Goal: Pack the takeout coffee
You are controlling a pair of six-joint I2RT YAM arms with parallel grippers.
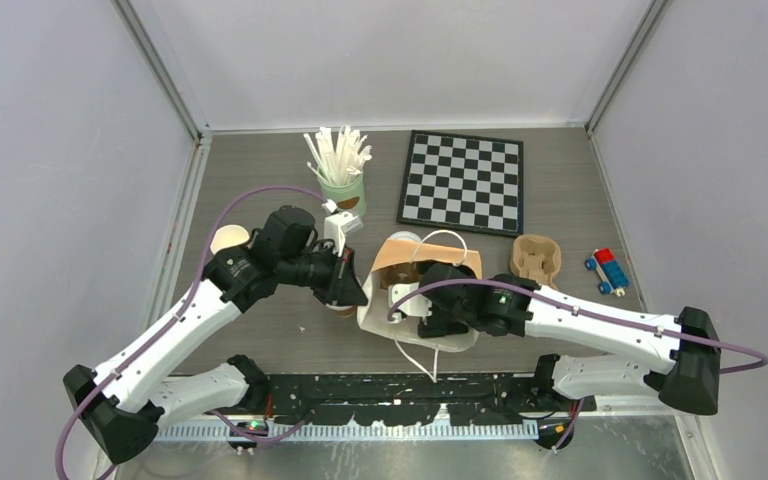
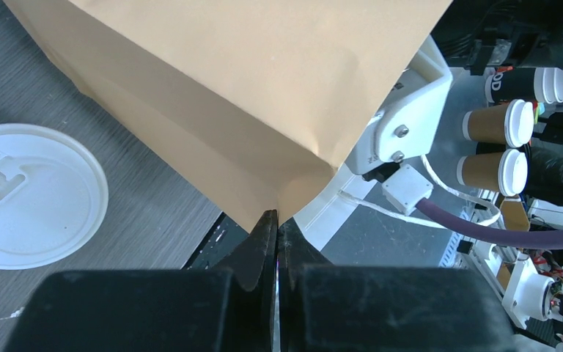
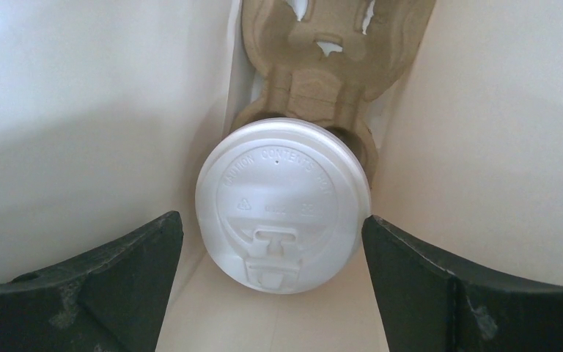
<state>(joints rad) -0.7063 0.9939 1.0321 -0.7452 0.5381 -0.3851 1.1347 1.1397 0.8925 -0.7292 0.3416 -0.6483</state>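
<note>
A tan paper bag (image 1: 430, 258) with a white inside stands open at the table's middle. My left gripper (image 1: 352, 290) is shut on the bag's edge (image 2: 277, 213) and holds it. My right gripper (image 3: 273, 293) is down inside the bag and open, with its fingers (image 3: 117, 271) on either side of one lidded coffee cup (image 3: 284, 205) and apart from it. That cup sits in a brown pulp tray (image 3: 322, 66) on the bag's floor. A second tan cup (image 1: 228, 240) stands open and without a lid by my left arm. A loose white lid (image 2: 29, 194) lies on the table beside the bag.
A mint-green can of white sticks (image 1: 342, 180) stands behind the bag. A chessboard (image 1: 463, 182) lies at the back. Another pulp tray (image 1: 537, 260) and a toy truck (image 1: 607, 270) are on the right. Other lidded cups (image 2: 495, 123) sit beyond the table.
</note>
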